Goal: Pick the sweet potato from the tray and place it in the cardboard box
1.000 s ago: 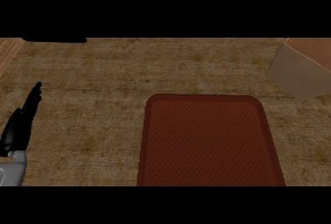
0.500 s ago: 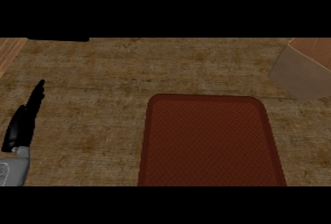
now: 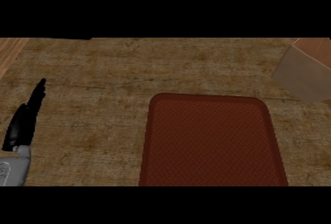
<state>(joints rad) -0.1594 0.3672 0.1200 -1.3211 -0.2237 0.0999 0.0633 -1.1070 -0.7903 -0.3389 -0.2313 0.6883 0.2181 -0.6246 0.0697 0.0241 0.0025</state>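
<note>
- Little has moved since the earlier frames: the whole scene has slid slightly to the right in the head view, so the cardboard box (image 3: 309,70) sits a touch further toward the right edge, and slightly less of its open top shows at the corner.
- Your left hand (image 3: 24,118) stays at the left edge, fingers straight and together, pointing up the view, holding nothing. It is at rest, well apart from the tray (image 3: 213,142).
- Your right hand is out of view, so you cannot say what it is doing or carrying.
- You will find the tray's dark red surface bare, as far as it shows before the lower edge cuts it off.
- No sweet potato is visible on the tray, on the table (image 3: 110,74) or in the visible part of the box.
- Judging from that, either the unseen right hand holds it or it lies out of view. Check before you count the pick as done.
</note>
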